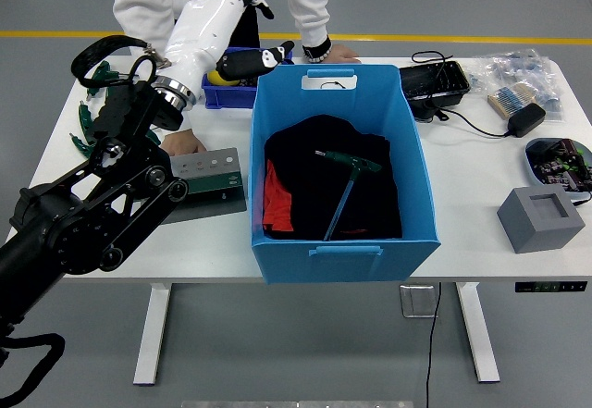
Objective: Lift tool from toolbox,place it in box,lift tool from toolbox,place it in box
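One green T-handle tool [348,184] is lying inside the tall blue plastic box [338,251], resting on the black and red cloth [305,195] that is lining its floor, handle toward the far wall and shaft slanting toward the near wall. Left of the box, a grey-green perforated tool stand is sitting upright on the white table [481,214], and the robot's black left arm is crossing over the table's near left corner. Right of the box, a grey square block with a recess [540,217] is standing near the table's near right edge, with a round tray of small parts [561,160] just behind it. Further back and left of the box, the white left hand [220,29] is hanging above the table with fingers loosely spread and thumb out, gripping nothing. Below it, just past the box's far left corner, a small blue bin [233,90] is holding a yellow ball [218,76]. More green T-handle tools [92,117] are lying far left of the box. A black charger and cable [520,117] are lying right of the box's far corner. Behind the box, a person in white sleeves is leaning in, one hand [183,141] pressing on the table left of the box, the other hand [339,52] resting at the far edge.
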